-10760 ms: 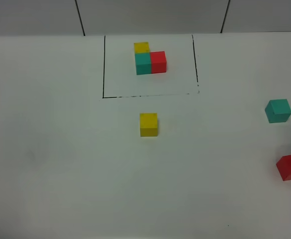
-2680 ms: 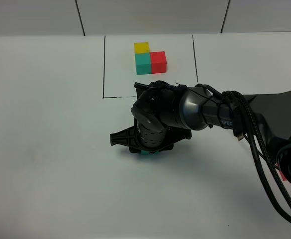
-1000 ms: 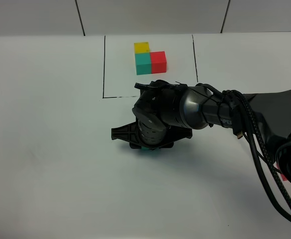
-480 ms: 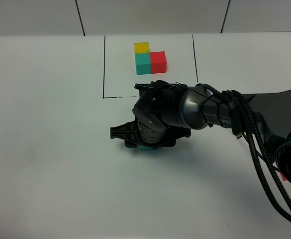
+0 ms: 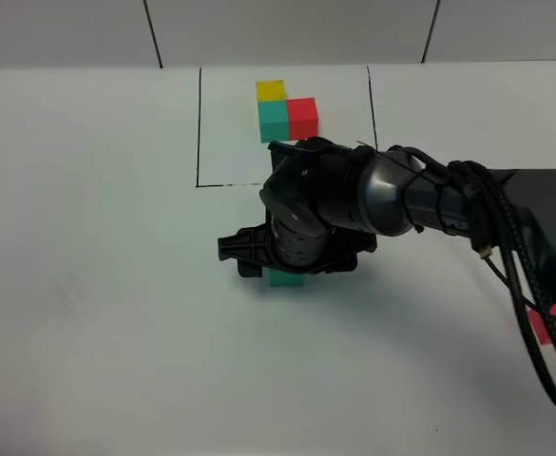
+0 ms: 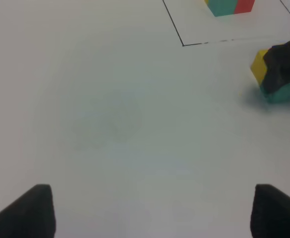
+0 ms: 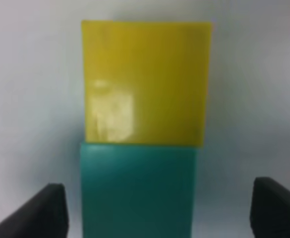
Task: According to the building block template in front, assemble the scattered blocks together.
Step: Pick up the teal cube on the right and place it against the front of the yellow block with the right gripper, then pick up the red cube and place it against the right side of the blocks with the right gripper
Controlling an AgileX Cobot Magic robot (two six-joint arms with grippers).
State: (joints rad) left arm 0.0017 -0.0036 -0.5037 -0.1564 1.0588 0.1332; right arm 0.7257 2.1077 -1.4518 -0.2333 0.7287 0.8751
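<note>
The teal-green cube [image 7: 137, 191] sits on the table [image 5: 87, 285] between the two fingers of the right gripper [image 7: 159, 212]. A strip of bare table shows on each side of it, so the fingers stand apart and touch neither face. The yellow cube [image 7: 147, 82] lies just past the fingertips, one face pressed flat against the teal-green one, the two in a straight row. In the high view the gripper's body covers the yellow cube, and only a sliver of the teal-green one shows under its near edge.

The template [image 5: 286, 110] stands farther out beyond the gripper, on the yellow cube's side, inside its black-line frame [image 5: 199, 123]. There the yellow, teal-green and red cubes form an L. The red cube [image 5: 555, 330] lies well behind the gripper, beside the arm's rear section and partly crossed by its cables.

The left gripper [image 6: 157, 210] hangs over bare table with its fingers spread wide and nothing between them. The joined pair is well ahead of it and off to one side.
</note>
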